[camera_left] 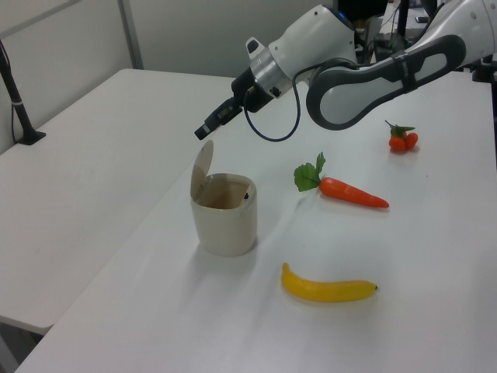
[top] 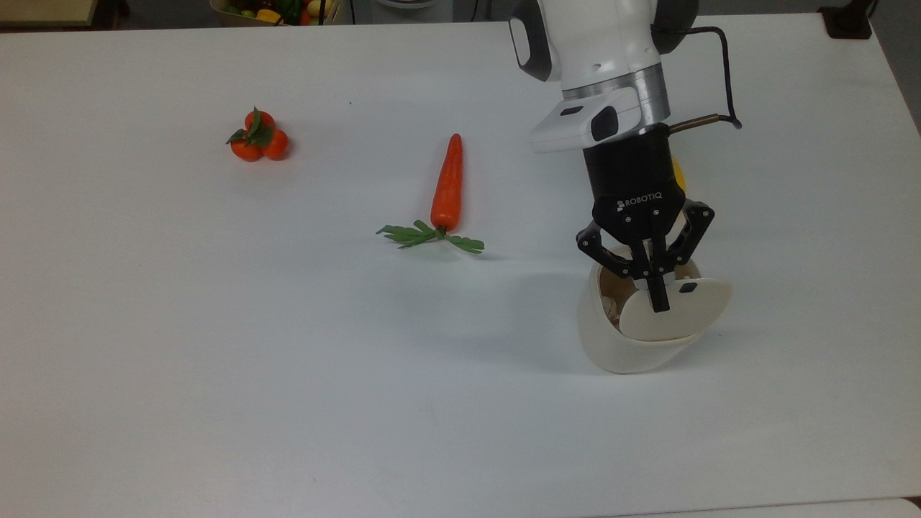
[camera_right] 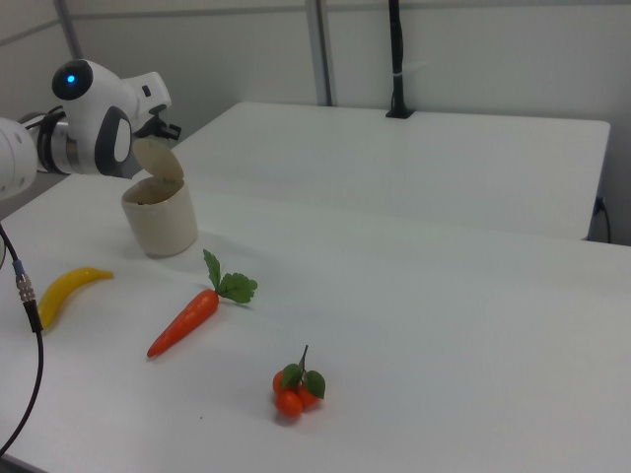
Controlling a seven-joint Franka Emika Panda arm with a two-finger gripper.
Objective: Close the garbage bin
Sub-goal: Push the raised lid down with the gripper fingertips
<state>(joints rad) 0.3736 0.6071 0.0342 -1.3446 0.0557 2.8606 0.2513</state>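
The claw (top: 658, 298), fingers pinched together and empty, hovers above the garbage bin's (top: 611, 338) raised lid (top: 673, 313); light, stiff plastic, so push the lid's upper edge.

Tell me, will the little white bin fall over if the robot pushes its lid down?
Probably not. The garbage bin stands flat on the table and looks squat, so it should stay up. Its lid stands upright on a hinge and will likely swing down easily. The bin looks light, so a sideways shove from the gripper might slide it.

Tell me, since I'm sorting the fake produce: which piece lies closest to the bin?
The yellow banana, lying just beside the garbage bin. The carrot sits farther off, and the tomatoes farthest.
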